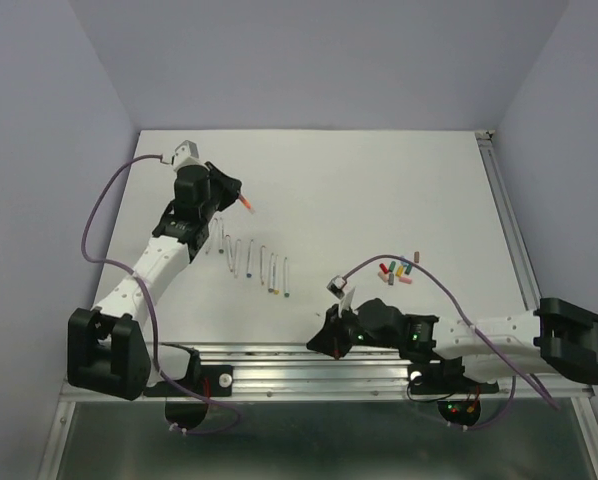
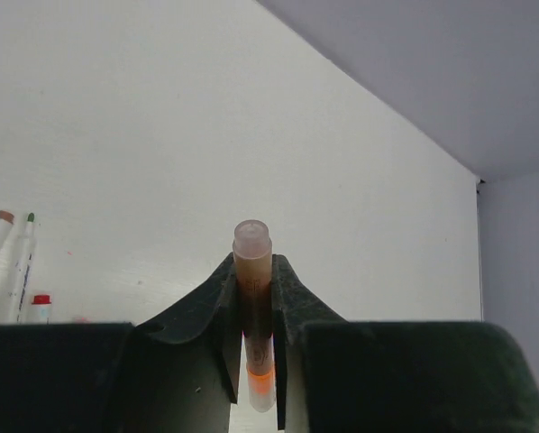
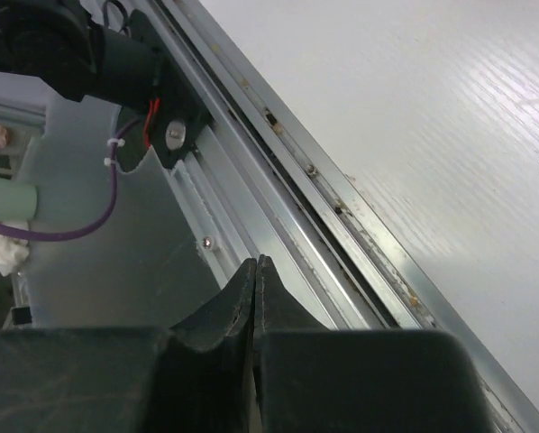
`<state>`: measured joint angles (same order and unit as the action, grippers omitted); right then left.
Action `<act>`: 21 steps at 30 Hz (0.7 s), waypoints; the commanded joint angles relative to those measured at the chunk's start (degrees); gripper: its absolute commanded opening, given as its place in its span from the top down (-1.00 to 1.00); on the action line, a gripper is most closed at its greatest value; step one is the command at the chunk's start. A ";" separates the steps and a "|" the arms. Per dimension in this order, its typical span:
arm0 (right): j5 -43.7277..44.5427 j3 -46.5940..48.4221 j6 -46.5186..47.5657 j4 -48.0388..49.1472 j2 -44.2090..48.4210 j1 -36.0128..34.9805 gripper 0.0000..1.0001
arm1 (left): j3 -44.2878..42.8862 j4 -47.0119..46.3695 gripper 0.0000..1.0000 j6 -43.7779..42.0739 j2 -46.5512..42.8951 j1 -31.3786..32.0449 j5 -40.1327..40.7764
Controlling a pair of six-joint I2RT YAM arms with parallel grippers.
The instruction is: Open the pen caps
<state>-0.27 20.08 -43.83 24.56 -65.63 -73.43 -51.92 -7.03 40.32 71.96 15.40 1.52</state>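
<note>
White table (image 1: 379, 190): row of pen barrels (image 1: 254, 262), cluster of pen caps (image 1: 399, 270)

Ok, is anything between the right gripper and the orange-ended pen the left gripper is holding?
Only the row of thin whitish pens lying flat on the table sits between the shut right gripper and the orange-ended pen clamped in the left gripper. Nothing else visible does.

Plastic pen caps (image 1: 398, 270), matt tbl (image 1: 379, 180)

One orange pen (image 2: 252, 248) in the left end effector (image 2: 251, 280); about nine loose pens (image 1: 249, 260) just beside it; about nine pen caps (image 1: 399, 270) near the right end effector (image 3: 254, 271).
</note>
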 commanded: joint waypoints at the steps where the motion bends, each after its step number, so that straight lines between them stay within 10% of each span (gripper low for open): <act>1: 1.39 -1.44 -2.21 -4.24 3.22 0.39 0.99 | -3.01 -4.22 1.00 -3.66 0.98 -0.89 -0.45; 14: 16.01 14.36 6.30 -16.12 -0.72 3.28 0.82 | 12.01 -11.34 1.00 -1.12 -8.94 5.07 -16.64; 21: 14.33 23.07 9.55 -16.73 -9.34 7.42 -0.36 | 16.23 -10.03 1.00 0.46 -14.65 12.20 -12.86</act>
<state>12.08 37.60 -37.63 9.15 -72.66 -66.32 -36.67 -14.20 39.72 61.28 26.20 -12.38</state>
